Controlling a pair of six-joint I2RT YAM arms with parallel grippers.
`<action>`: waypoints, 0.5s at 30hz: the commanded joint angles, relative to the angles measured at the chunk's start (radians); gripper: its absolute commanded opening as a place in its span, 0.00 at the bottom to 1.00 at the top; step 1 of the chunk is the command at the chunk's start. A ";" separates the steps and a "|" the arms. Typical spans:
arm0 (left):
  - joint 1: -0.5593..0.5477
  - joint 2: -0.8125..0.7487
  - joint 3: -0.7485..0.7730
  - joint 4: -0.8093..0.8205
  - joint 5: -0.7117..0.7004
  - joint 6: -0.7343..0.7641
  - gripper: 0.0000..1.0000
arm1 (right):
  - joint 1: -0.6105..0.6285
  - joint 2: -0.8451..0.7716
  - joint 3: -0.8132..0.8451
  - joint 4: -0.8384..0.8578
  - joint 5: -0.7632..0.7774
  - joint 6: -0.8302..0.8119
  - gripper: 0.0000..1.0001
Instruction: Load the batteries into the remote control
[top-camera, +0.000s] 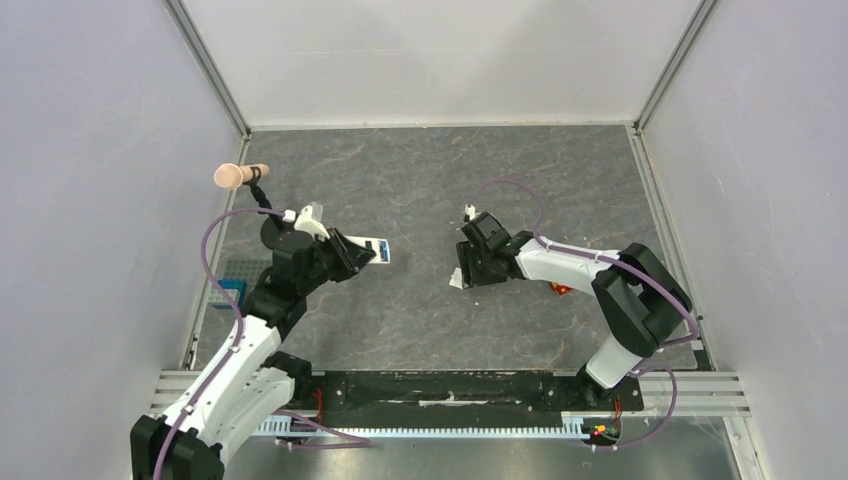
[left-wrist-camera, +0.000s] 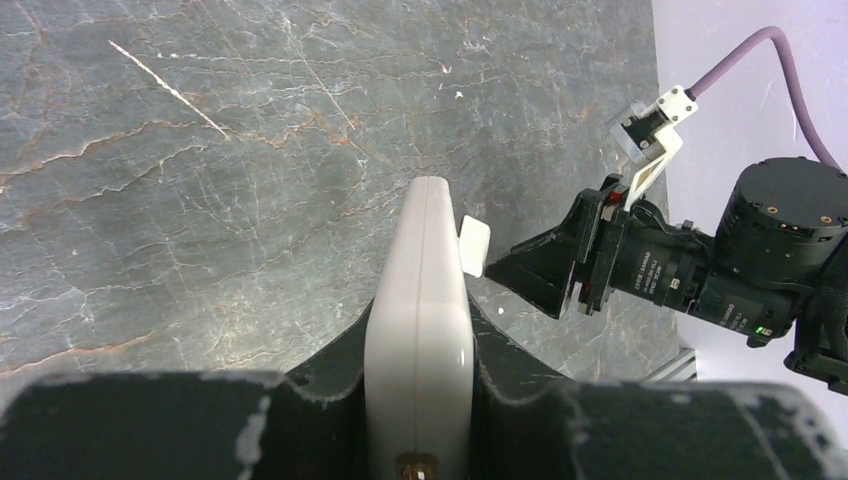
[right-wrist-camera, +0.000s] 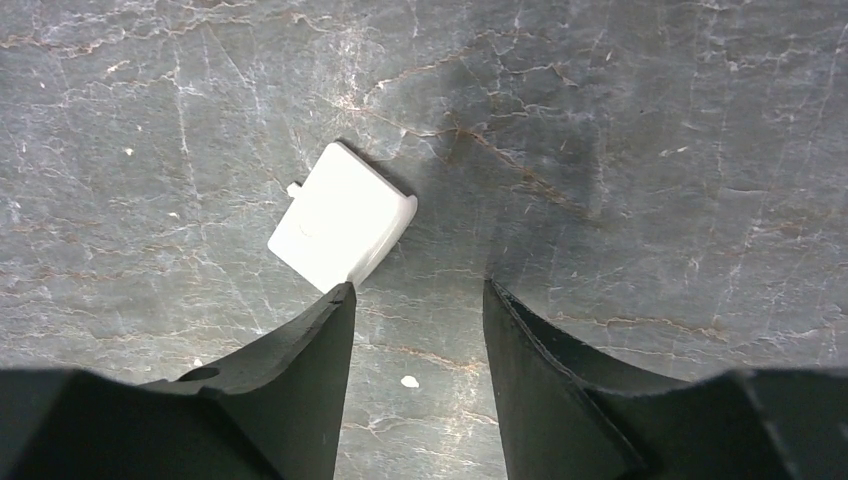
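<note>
White and slim, the remote control (left-wrist-camera: 420, 300) was held broad face up, pinched between the fingers of the left gripper (top-camera: 360, 252) above the left half of the grey veined table (top-camera: 420, 170), well in from its left edge. Near the table's middle the right gripper (right-wrist-camera: 415, 290) hovered low, its fingers spread with nothing between them. One fingertip (right-wrist-camera: 330, 310) was just beside a small white cover piece (right-wrist-camera: 342, 215) lying flat on the stone. A blue tray (top-camera: 232, 290) stood against the left edge.
</note>
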 joint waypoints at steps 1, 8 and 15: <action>0.004 0.016 0.019 0.065 0.023 0.000 0.02 | 0.014 -0.065 -0.022 -0.002 -0.018 -0.097 0.57; 0.056 0.047 0.056 0.038 0.051 -0.001 0.02 | 0.043 -0.028 0.070 -0.028 -0.051 -0.382 0.89; 0.118 0.084 0.089 0.047 0.124 -0.011 0.02 | 0.043 0.108 0.199 -0.175 -0.030 -0.640 0.89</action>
